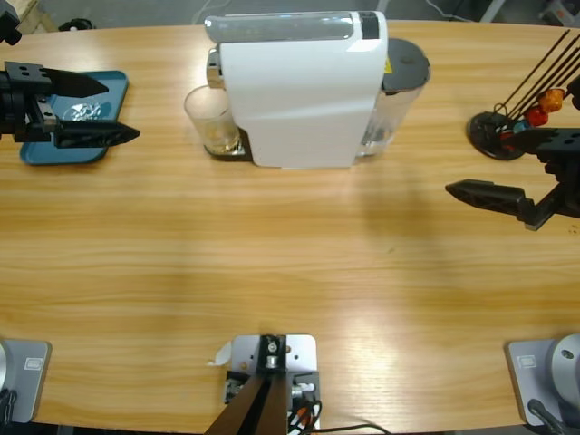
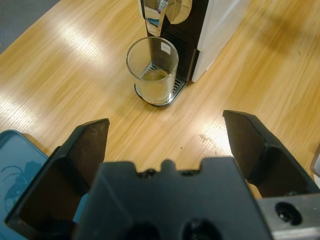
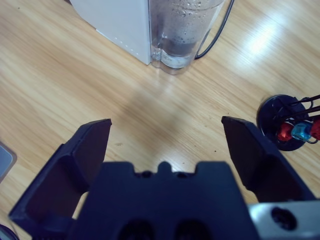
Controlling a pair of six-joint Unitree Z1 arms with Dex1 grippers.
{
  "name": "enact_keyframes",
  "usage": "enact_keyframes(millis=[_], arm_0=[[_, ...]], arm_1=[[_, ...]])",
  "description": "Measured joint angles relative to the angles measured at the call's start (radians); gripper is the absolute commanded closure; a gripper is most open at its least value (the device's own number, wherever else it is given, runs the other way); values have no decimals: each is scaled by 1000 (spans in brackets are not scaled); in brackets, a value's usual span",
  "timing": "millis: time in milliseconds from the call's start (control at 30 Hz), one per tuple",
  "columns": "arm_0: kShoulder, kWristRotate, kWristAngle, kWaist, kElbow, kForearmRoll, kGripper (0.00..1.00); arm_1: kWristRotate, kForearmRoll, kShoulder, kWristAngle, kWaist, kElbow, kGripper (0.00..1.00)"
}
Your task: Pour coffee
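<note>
A clear glass stands on the drip tray under the spout of the white coffee machine. A shallow bit of pale brown coffee lies in the bottom of the glass. My left gripper hovers open over the table's far left, well apart from the glass, with nothing between its jaws. In the left wrist view my left gripper points at the glass. At the far right my right gripper is open and holds nothing. Ahead of my right gripper stands the machine's water tank.
A blue tray with a printed pattern lies under the left gripper. A black capsule stand with red and orange capsules is beside the right gripper. Its base and a black cable show in the right wrist view.
</note>
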Motion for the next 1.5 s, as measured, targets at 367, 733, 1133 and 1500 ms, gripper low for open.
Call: enact_keyframes(millis=[367, 733, 1133, 1500], arm_0=[[14, 4, -2, 0, 7, -22, 0], [22, 12, -25, 0, 8, -26, 0], [64, 92, -29, 0, 11, -27, 0], [266, 137, -67, 0, 24, -278, 0]], arm_1=[[0, 0, 0, 0, 0, 0, 0], [0, 0, 0, 0, 0, 0, 0], [0, 0, 1, 0, 0, 0, 0], [0, 0, 61, 8, 0, 0, 0]])
